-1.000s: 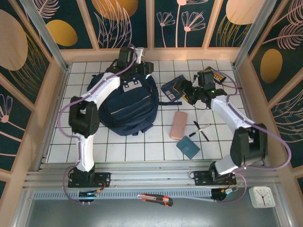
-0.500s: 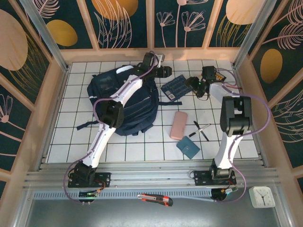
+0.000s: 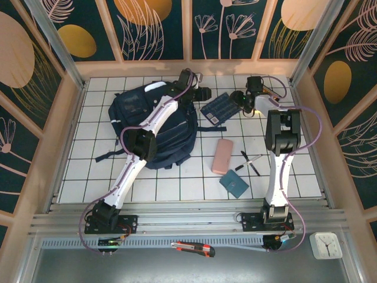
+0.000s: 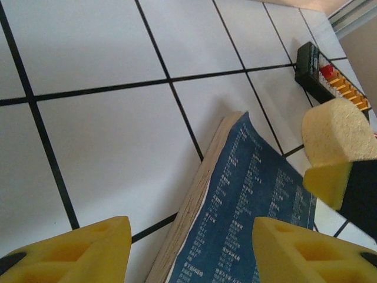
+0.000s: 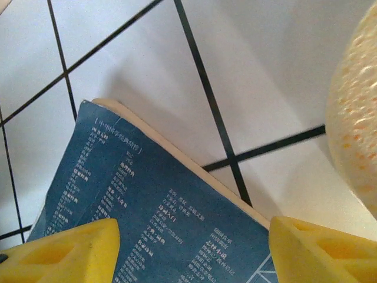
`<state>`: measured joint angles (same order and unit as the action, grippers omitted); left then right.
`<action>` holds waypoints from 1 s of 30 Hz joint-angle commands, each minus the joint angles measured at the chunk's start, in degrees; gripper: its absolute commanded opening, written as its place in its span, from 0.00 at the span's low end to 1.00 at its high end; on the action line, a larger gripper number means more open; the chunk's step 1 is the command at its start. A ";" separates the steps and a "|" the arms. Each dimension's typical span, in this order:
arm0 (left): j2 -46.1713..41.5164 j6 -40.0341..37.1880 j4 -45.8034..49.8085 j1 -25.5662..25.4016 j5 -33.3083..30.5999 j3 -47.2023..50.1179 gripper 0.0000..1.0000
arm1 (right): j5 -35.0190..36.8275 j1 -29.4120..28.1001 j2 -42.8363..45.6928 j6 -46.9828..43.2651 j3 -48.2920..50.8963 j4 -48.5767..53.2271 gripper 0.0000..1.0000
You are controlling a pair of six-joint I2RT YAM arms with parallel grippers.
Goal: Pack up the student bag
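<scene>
From above, the soft navy fabric student bag [image 3: 177,140] slumps on the left half of the tiled table [image 3: 94,177]. The flat blue book [image 3: 219,108] lies just to its right, between the left gripper [image 3: 203,92] and the right gripper [image 3: 240,100].

Left wrist: blocky yellow fingers [image 4: 65,247] are spread and empty over the book's papery edge.

Right wrist: its yellow fingers [image 5: 324,247] are likewise spread above the printed cover.

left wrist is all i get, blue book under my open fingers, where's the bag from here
Observer: The large navy-blue fabric backpack lies on the white tiled table, on the left-arm side of the blue printed book.
Operator: what else is loose
Observer: A pink oblong case, a teal flat pouch and two crossed pens lie nearer the arm bases.
Operator: right arm
Observer: The right gripper hovers open above a corner of the book.
</scene>
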<state>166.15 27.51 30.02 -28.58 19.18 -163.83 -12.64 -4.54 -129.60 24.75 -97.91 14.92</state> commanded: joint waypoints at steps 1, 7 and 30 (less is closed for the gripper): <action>0.91 0.27 2.42 0.01 0.15 1.01 0.57 | 2.91 0.17 -2.16 -3.94 -3.28 2.45 0.69; 1.57 0.35 3.82 -0.07 0.66 1.18 0.56 | 1.31 0.66 -5.19 -7.30 -7.09 4.80 0.69; 4.65 1.23 2.95 -1.01 4.73 0.98 0.49 | -26.89 0.92 6.66 -6.08 11.32 -4.87 0.56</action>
<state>168.81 27.57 31.53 -29.04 21.87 -163.22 -31.66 -3.07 -126.50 16.95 -88.62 12.91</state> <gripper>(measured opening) 0.496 0.567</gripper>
